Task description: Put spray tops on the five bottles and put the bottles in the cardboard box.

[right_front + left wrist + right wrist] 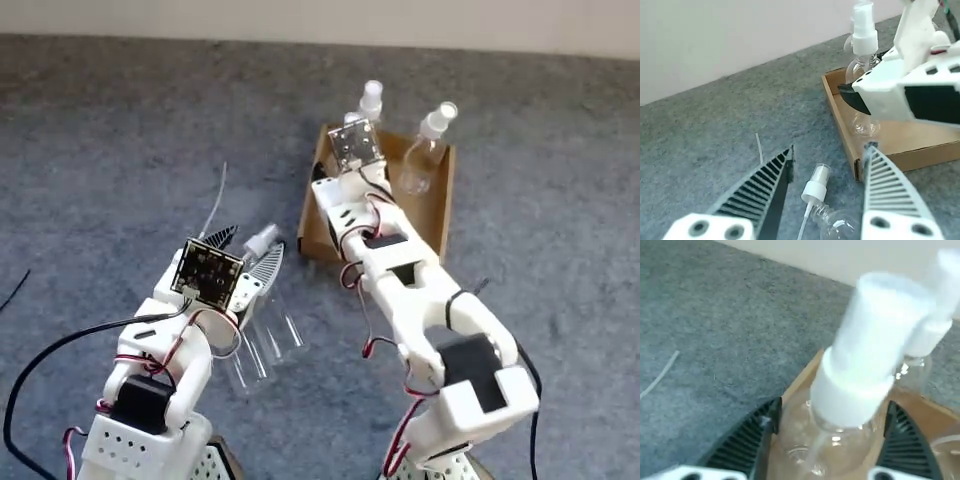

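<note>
The cardboard box [447, 195] holds three capped bottles. My right hand [832, 406] is spread around the upright bottle [840, 440], with a sliver of gap at each finger. The leaning bottle [420, 170] tilts beside it. My left hand [830, 149] hangs part open over the lying bottle [836, 224] on the bench [120, 140]. Its long axis runs away from my arm's base, open neck [815, 189] at the far end.

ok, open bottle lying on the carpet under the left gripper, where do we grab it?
I'd grip the bottle on its clear body just below the open neck, from above: it lies on its side under the open left gripper, and the body is widest.
</note>
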Action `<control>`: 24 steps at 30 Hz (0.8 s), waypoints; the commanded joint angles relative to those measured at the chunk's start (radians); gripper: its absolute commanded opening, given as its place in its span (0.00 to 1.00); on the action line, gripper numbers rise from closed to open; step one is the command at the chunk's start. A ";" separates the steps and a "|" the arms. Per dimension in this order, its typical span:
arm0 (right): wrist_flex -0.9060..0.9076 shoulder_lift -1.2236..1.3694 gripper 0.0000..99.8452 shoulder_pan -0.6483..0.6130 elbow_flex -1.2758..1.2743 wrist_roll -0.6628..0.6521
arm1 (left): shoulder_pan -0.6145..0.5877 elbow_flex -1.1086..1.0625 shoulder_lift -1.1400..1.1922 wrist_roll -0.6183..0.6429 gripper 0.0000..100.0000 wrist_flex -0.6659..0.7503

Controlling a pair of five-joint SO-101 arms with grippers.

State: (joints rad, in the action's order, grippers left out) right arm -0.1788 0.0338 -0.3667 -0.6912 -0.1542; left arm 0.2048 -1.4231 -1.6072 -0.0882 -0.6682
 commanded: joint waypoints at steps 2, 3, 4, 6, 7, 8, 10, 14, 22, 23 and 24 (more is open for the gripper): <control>0.038 -0.128 0.26 0.007 0.012 0.000 | -0.015 0.002 -0.008 -0.009 0.20 -0.002; 0.038 -0.145 0.26 0.007 0.012 0.000 | -0.015 0.002 -0.008 -0.009 0.20 -0.002; 0.039 -0.160 0.26 0.007 0.010 0.000 | -0.015 0.002 -0.008 -0.009 0.20 -0.002; 0.076 -0.196 0.26 0.007 0.012 0.000 | -0.015 0.002 -0.008 -0.009 0.20 -0.002; 0.117 -0.214 0.26 0.007 0.012 0.000 | -0.015 0.002 -0.008 -0.009 0.20 -0.002; 0.156 -0.234 0.26 0.007 0.015 0.000 | -0.015 0.002 -0.008 -0.009 0.20 -0.002; 0.228 -0.280 0.26 0.007 0.041 0.000 | -0.016 0.002 -0.008 -0.009 0.20 -0.002; 0.466 -0.363 0.26 0.005 0.122 0.002 | -0.047 0.015 -0.007 -0.005 0.20 -0.014; 1.191 -0.397 0.26 -0.200 0.464 0.084 | -0.272 0.125 -0.005 0.060 0.20 -0.061; 1.267 -0.383 0.26 -0.242 0.506 0.084 | -0.297 0.151 -0.005 0.060 0.20 -0.084; 1.330 -0.366 0.26 -0.283 0.549 0.084 | -0.323 0.179 -0.004 0.060 0.20 -0.110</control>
State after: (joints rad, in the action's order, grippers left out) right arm 0.9106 -0.3314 -0.5386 -0.3046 -0.0821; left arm -0.0437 -1.3403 -1.6072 -0.0407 -0.7250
